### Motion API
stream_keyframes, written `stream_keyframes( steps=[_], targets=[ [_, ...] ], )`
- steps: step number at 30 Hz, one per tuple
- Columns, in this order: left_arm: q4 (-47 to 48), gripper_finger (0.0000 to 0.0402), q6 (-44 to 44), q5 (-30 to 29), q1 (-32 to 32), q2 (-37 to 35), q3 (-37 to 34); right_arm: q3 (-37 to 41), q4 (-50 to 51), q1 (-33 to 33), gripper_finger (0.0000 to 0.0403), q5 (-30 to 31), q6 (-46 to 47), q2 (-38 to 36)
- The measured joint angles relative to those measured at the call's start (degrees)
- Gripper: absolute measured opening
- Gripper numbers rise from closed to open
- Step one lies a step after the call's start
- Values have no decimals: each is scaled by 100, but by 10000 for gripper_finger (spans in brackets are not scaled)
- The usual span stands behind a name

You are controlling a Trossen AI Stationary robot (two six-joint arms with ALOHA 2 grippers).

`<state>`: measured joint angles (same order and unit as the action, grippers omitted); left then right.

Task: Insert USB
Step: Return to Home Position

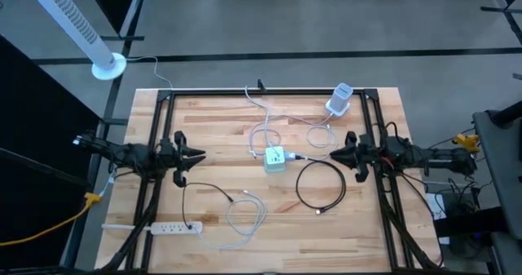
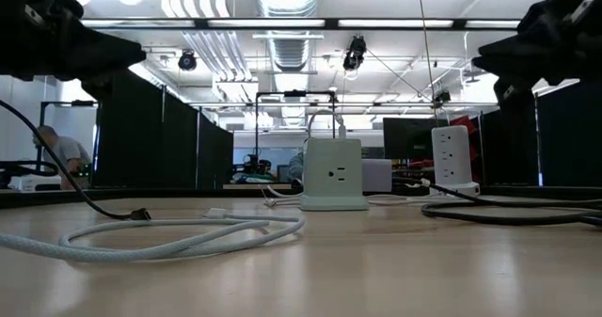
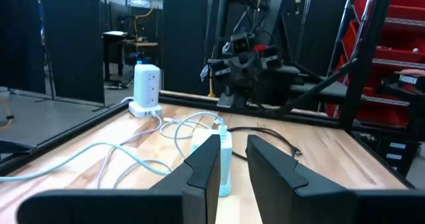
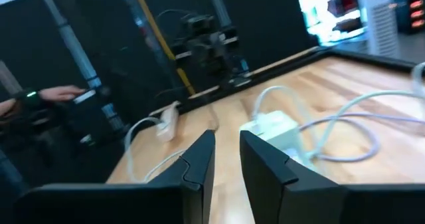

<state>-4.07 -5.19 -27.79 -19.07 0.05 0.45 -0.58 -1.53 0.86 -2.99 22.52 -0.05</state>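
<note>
The cube outlet (image 1: 275, 159) sits near the middle of the bench (image 1: 245, 255), a little toward the back edge. A black USB cable (image 1: 298, 187) meets its right-hand side, though the frames do not show whether the plug is fully seated. The rest of it curls into a loop toward the right edge, with its free end lying on the wood. A thin white cable (image 1: 261, 132) leaves the cube and loops toward the back edge. Close to the back right corner stands a white tower outlet (image 1: 340, 100).

Toward the front left corner lies a white power strip (image 1: 174, 228). A braided white cable (image 2: 292, 226) is coiled between it and the cube.

The left gripper (image 1: 198, 155) hangs above the wood by the left edge, pointing at the cube, its fingers a little apart and holding nothing. The right gripper (image 1: 333, 155) hangs by the right edge, just beside the black loop. Its fingers are likewise parted and empty.

Beyond the bench, a white tower fan (image 1: 73, 22) stands on the floor past the back left corner.
</note>
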Motion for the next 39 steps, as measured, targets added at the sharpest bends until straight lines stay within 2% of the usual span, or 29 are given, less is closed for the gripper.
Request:
stream_keyframes(
  steps=[7, 17, 31, 39],
  targets=[
    [-1, 64, 0, 0, 103, -4, 0, 0, 29, -150, 43, 2, -2, 4],
    [-2, 64, 0, -20, 1122, -4, 0, 0, 29, -148, 61, 1, -2, 4],
    [-3, 64, -2, -15, 1097, 6, 0, 0, 36, -148, 80, 3, -2, 22],
    [-3, 64, -2, -13, 1097, 246, 0, 0, 40, -148, 65, 5, -2, 22]
  ],
)
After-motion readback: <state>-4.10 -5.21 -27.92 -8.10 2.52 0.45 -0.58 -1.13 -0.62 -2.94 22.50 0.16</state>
